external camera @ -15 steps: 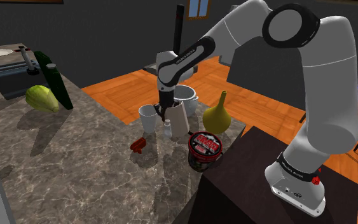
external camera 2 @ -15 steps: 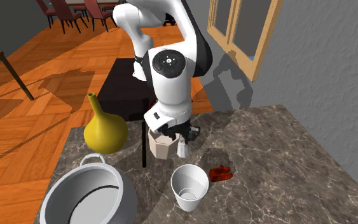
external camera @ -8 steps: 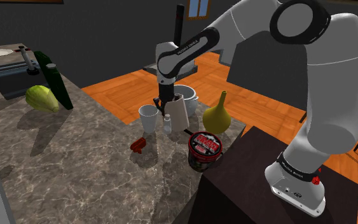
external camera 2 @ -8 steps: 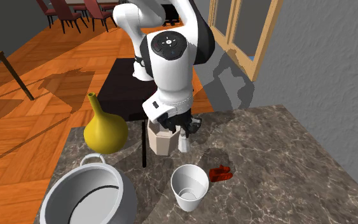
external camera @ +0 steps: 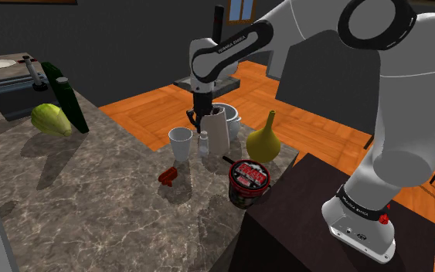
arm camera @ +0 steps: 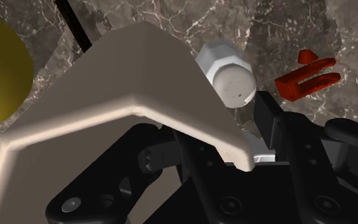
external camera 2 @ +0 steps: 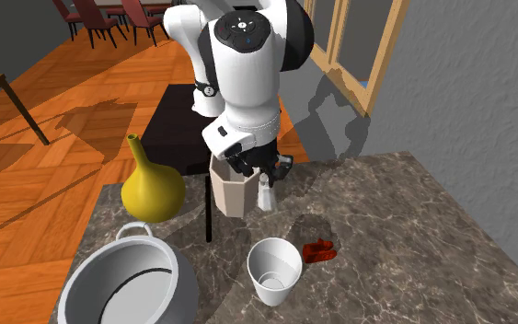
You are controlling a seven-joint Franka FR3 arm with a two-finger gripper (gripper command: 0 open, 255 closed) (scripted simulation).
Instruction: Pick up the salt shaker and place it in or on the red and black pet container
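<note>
The claw [external camera 2: 260,166] looks clamped on the salt shaker [arm camera: 229,75] — but the wall of the beige cup [arm camera: 126,83] seems caught in the same pinch, hiding one finger. Better to re-grip the shaker alone before carrying it to the red and black tub [external camera: 249,179] — lower than the claw, nearer the stand.

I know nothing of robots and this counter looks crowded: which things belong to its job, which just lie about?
Job: tool, salt shaker, red and black tub.
Lying about: beige cup, white cup, yellow gourd, pot, red clip, toaster, cabbage.
</note>
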